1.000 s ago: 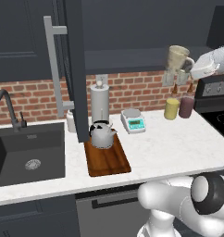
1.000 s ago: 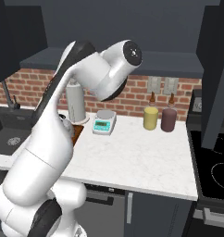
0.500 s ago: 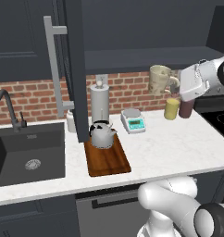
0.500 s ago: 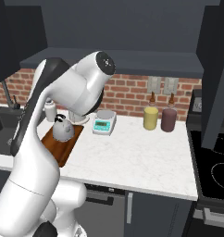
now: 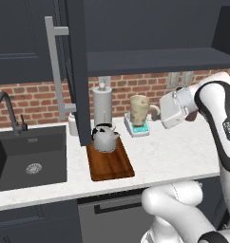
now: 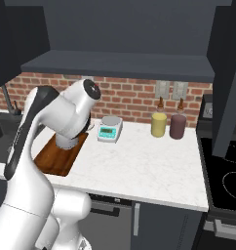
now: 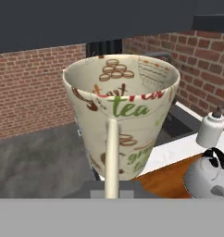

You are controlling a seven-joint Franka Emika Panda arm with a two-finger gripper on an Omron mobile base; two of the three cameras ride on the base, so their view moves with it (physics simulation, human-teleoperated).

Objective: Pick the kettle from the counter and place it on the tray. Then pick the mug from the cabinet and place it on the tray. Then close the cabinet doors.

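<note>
The cream mug [image 5: 139, 110] with printed tea words hangs upright in the air above the counter [image 5: 174, 152], right of the kettle. My gripper [image 5: 158, 113] is shut on its loop handle [image 7: 112, 152] from the right. In the hand view the mug [image 7: 123, 113] is close up and its handle runs down to my fingertips. The silver kettle [image 5: 105, 138] with its black handle stands on the far end of the reddish-brown tray [image 5: 112, 165], also seen as kettle [image 7: 208, 176] and tray [image 6: 56, 158]. The cabinet doors stand open: left door [image 5: 74, 71] with its bar handle [image 5: 54, 71], right door [image 6: 227, 73].
A white paper-towel roll [image 5: 102, 105] stands behind the kettle. A small scale [image 5: 137, 127] lies under the mug. Yellow [image 6: 158, 124] and maroon [image 6: 177, 126] canisters stand by the brick wall. Sink [image 5: 26, 156] and faucet [image 5: 7, 107] lie left, stove [image 6: 227, 180] right.
My arm has carried the mug down and to the left, from shelf height by the canisters to a spot over the scale near the tray. Kettle and tray have stayed put.
</note>
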